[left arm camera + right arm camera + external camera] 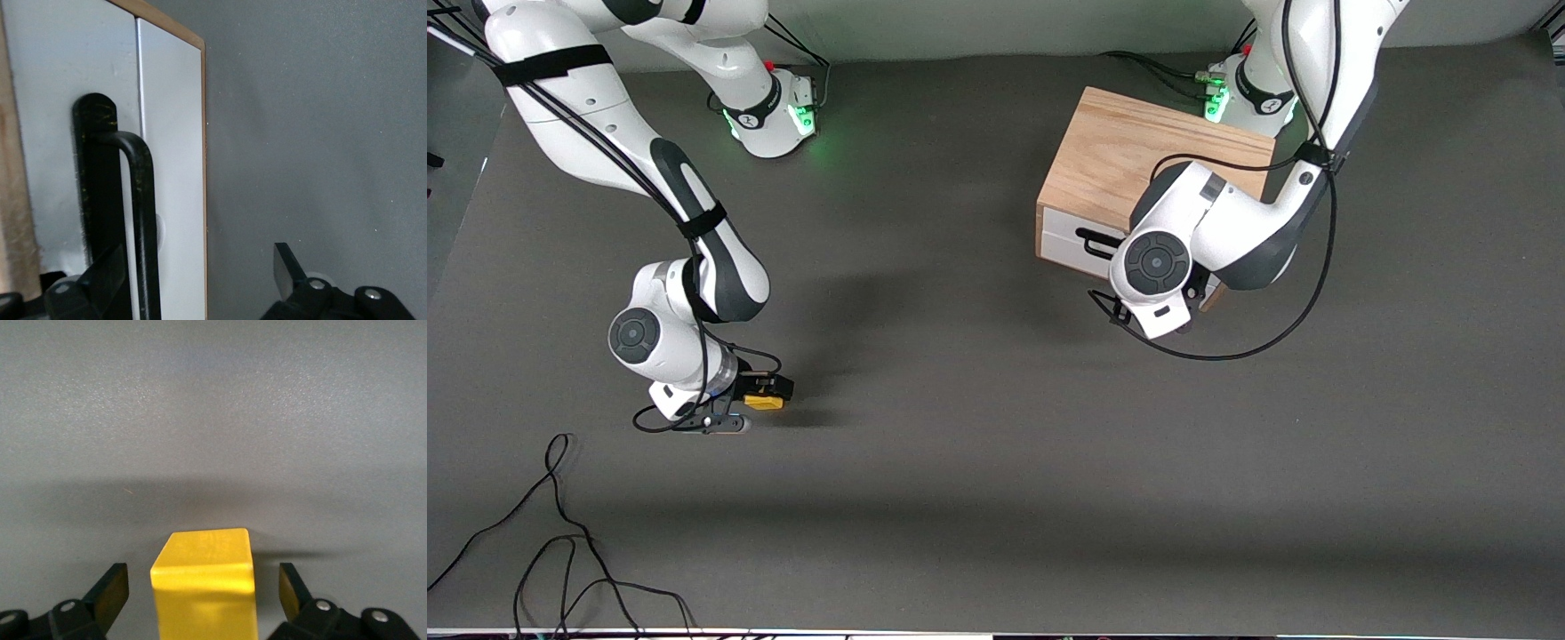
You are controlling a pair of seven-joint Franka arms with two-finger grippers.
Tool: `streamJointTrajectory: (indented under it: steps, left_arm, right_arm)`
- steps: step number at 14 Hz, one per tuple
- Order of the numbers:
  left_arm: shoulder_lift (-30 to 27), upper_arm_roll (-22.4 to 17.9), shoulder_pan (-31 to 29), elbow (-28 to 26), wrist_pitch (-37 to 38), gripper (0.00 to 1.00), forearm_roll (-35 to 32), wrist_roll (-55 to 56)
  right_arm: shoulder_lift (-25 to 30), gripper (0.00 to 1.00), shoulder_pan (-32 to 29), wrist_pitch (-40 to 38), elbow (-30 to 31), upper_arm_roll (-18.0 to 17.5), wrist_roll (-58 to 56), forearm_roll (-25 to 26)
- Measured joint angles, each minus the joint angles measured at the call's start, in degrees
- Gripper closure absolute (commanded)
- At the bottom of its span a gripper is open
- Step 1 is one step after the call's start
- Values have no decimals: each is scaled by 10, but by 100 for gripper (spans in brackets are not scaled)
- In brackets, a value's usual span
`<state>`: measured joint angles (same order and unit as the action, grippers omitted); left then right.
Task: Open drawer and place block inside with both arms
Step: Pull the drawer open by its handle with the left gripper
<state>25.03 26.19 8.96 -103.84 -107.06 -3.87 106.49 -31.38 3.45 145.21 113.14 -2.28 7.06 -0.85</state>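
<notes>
Spanning the scene, grey table mat [978, 462]; right pincer [200, 593] wide around block [203, 587], left pincer [200, 280] wide at handle [143, 220].

White jointed right arm with dark grey joint sections: extended from its base, wrist bent downward. Black two-finger right gripper [199, 597]: held low, fingers [110, 593] spread wide apart, nothing gripped.

White jointed left arm: folded at the elbow, wrist turned down. Black two-finger left gripper [197, 277]: fingers [285, 268] parted, nothing clamped between them.
</notes>
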Motion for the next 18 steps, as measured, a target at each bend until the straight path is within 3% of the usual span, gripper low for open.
streamJointTrajectory:
  steps: [11,18]
  left_arm:
    - [22,0,0,15,-15,0,-11,0]
    - [42,0,0,48,-15,0,-23,0]
  right_arm:
    - [-20,0,0,16,0,1,0,1]
    - [-20,9,0,19,0,1,0,1]
